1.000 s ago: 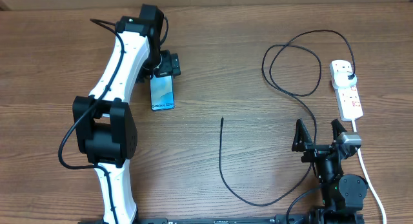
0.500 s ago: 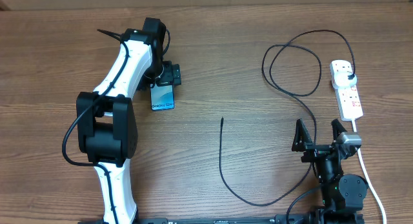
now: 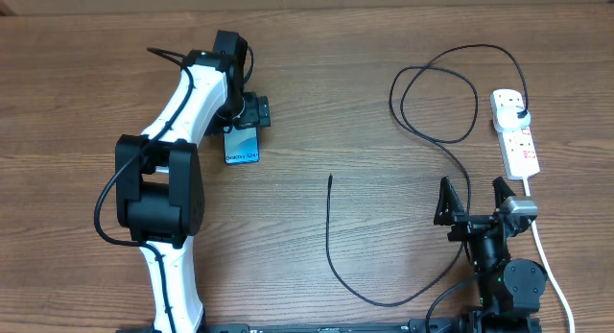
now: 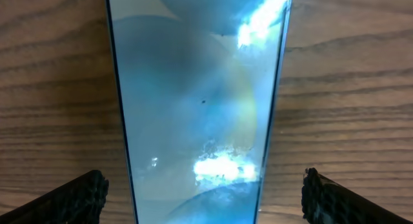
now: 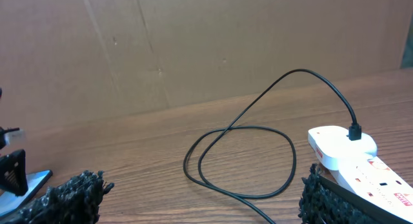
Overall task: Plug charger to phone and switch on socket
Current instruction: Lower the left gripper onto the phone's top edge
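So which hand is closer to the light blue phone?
Left. The left hand is right over the slim light-blue phone, fingers either side. The right hand is far off, by the white power strip.

Two robot arms: the left arm [image 3: 187, 88] has glossy white tube segments joined by bulky black joint housings with a thin black cable [image 3: 95, 216] looping outside, while the right arm [image 3: 499, 266] is all black with a small grey block [image 3: 519, 207], a green light [image 3: 500, 273] and rough-textured black fingers [image 5: 71, 195].

Robot lab bench: wood-grain table [image 3: 317, 64], cardboard backdrop [image 5: 193, 43] along far edge, left arm [image 3: 177, 103] and right arm [image 3: 504, 271] at near edge.
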